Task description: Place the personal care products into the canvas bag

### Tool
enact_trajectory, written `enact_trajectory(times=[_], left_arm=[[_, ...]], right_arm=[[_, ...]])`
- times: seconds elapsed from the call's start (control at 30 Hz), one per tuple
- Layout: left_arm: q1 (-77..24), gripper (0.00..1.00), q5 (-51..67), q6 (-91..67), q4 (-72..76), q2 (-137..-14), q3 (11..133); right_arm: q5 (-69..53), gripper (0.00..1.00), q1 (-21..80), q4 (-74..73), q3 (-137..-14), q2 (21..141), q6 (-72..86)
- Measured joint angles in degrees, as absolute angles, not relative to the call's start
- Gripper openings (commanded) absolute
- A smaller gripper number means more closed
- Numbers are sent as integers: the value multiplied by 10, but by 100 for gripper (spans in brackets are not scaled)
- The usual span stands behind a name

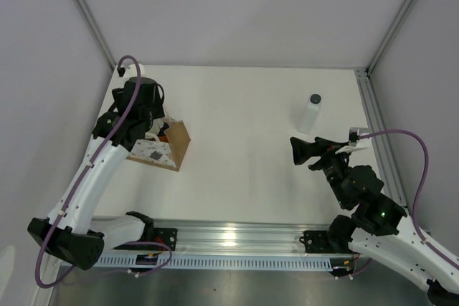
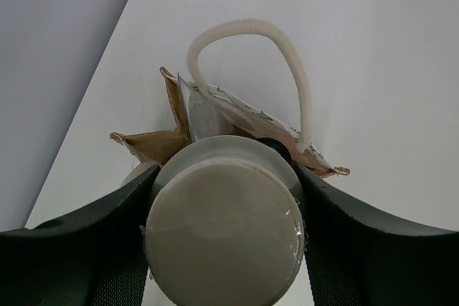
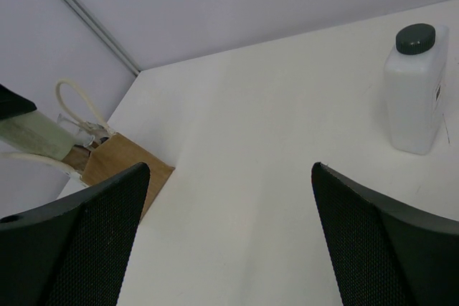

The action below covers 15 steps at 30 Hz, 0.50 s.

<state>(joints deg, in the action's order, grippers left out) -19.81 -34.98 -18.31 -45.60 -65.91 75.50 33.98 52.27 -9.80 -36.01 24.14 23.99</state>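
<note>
- Left jaws clamp cream bottle at bag mouth, near bench left edge.
- Right jaws wide, empty.
- Dark-cap bottle upright near far right corner.

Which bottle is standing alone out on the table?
The translucent white bottle with the dark cap, upright on the table's right side ahead of the open right gripper. The cream bottle is clamped in the left gripper at the canvas bag.
</note>
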Motion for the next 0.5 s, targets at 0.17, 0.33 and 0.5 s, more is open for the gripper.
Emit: enact_trajectory(times=[0.17,0.33,0.5], left_arm=[[-186,0,-351,-178,-456,-654,746],[-178,0,-354,-172,-423,-650,728],[-171,0,-354,-165,-404,-655,724]], right_arm=[[340,99,523,-104,-360,233,240],[340,99,523,-108,-360,232,240],[340,99,523,-109,-360,232,240]])
